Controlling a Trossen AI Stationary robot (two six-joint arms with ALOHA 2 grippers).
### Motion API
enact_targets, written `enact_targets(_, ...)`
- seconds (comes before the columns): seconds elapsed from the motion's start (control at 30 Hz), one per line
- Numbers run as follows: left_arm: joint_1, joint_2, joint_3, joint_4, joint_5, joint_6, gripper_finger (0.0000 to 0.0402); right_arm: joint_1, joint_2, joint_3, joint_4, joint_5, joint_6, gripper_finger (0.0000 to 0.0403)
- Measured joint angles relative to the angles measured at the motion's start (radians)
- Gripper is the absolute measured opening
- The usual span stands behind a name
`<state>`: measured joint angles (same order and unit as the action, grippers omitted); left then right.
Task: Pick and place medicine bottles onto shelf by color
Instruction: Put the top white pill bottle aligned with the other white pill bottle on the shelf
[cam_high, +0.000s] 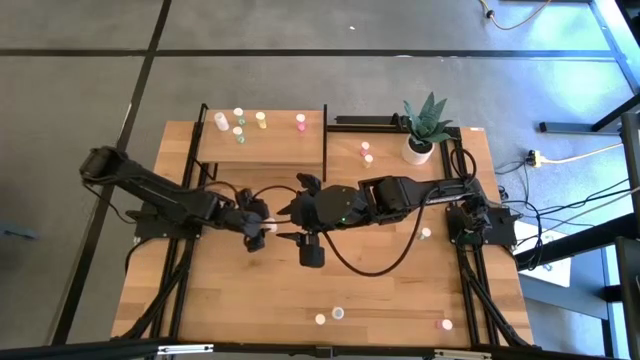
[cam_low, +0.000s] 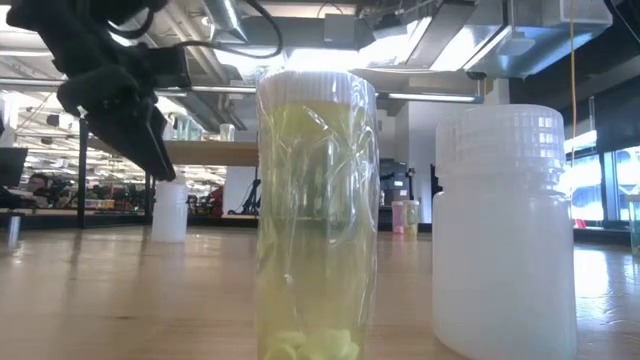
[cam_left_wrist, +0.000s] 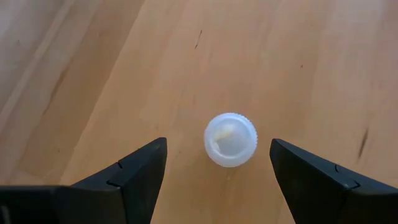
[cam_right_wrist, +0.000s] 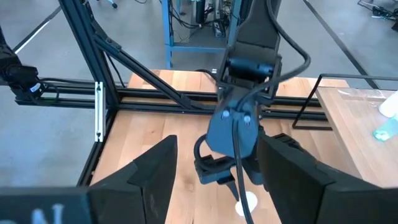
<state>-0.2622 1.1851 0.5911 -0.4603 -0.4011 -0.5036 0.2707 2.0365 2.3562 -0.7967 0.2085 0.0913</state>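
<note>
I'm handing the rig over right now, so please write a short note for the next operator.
Left gripper: open, above a white-topped bottle mid-table, one finger on each side, not gripping.
Right gripper: open, empty, hanging mid-table beside the left one.
Done: five bottles sit on the shelf, one white and one pink among them.
Left: grip this bottle, then collect the loose ones near the plant pot and along the table's front edge.

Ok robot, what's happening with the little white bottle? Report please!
Left gripper open, poised over white-capped bottle on the tabletop, not gripping. Right gripper open, facing left arm mid-table. Nothing blocking the bottle.
</note>
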Motion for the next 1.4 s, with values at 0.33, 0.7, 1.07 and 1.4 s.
enact_targets(0.33,0.030,0.061,0.000,0.029,0.000,-0.015,0.0279,0.000,0.000,0.000,0.000,0.000,-0.028,0.0223)
enact_targets(0.7,0.033,0.072,0.000,0.065,-0.033,-0.010,0.0279,0.000,0.000,0.000,-0.001,0.000,-0.033,0.0223)
enact_targets(1.07,0.033,0.072,0.000,0.069,-0.035,-0.038,0.0279,0.000,0.000,0.000,-0.001,0.001,-0.032,0.0223)
enact_targets(1.4,0.033,0.072,0.000,0.069,-0.008,-0.053,0.0266,0.000,0.000,0.000,-0.001,0.001,-0.032,0.0223)
